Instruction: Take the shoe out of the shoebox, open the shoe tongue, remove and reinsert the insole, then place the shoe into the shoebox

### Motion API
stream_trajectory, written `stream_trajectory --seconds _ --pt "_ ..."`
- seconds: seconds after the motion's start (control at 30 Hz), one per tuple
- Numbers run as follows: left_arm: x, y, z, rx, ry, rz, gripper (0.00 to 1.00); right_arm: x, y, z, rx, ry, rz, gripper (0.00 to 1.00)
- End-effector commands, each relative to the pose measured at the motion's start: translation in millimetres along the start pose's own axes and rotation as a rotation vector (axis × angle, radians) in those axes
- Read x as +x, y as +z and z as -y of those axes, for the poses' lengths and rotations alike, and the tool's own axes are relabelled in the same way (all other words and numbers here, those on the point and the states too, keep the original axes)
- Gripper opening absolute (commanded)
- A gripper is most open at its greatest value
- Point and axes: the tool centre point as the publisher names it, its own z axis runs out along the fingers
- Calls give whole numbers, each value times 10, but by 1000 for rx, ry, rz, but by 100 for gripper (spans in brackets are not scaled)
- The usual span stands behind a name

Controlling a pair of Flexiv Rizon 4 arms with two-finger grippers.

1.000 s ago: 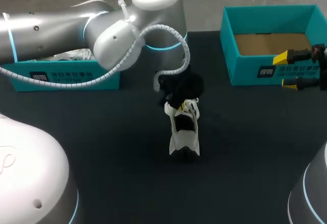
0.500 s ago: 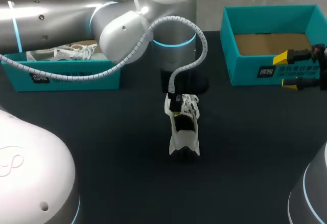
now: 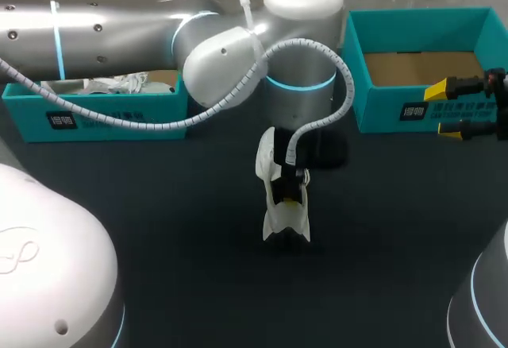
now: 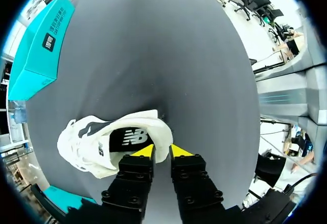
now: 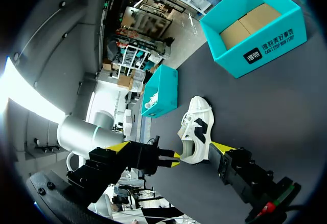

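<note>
Count on the tabletop (image 3: 159,229): one white shoe (image 3: 284,209). Two teal shoeboxes: left shoebox (image 3: 103,119), right shoebox (image 3: 397,114). Two grippers: left gripper (image 4: 162,151), right gripper (image 3: 441,110), each with two yellow-tipped fingers (image 3: 436,90), four in all. White contents of the left shoebox: not countable.

Site: robotics lab bench, by my read. Evidence: my left arm (image 3: 103,34) with ribbed cable conduit (image 3: 344,78), my right arm (image 3: 484,300), black matte table (image 3: 159,245), teal shoebox (image 3: 24,121), second teal shoebox (image 3: 389,110), lone white shoe (image 3: 284,213).
</note>
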Motion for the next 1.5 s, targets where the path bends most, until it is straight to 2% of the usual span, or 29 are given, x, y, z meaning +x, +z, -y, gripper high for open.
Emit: stream_trajectory --seconds 0.03,0.13,0.2,0.23,0.4,0.63,1.0,1.13,1.27,1.3,1.37,1.43,1.5 --pt "11 120 83 -4 -15 17 100 3 -1 8 0 2 4 100" --pt "11 182 87 4 -57 39 100 3 -1 8 0 2 4 100" --pt "14 212 70 -21 -101 71 100 3 -1 8 0 2 4 100" --pt "20 219 56 -2 -101 77 100 3 -1 8 0 2 4 100" --pt "41 300 13 2 -107 64 100 3 -1 8 0 2 4 100" --pt "119 512 7 17 -121 100 100 3 -1 8 0 2 4 100" --pt "101 847 17 10 -139 116 100 3 -1 8 0 2 4 100" --pt "82 922 15 17 -145 101 93 3 -1 8 0 2 4 100" --pt "67 978 10 19 -155 86 74 3 -1 8 0 2 4 100" --pt "66 984 6 21 -159 83 49 3 -1 8 0 2 4 100" --pt "73 982 -4 31 -160 76 40 3 -1 8 0 2 4 100" --pt "85 972 -10 32 -160 74 26 3 -1 8 0 2 4 100" --pt "93 972 -11 30 -160 69 0 3 -1 8 0 2 4 100"
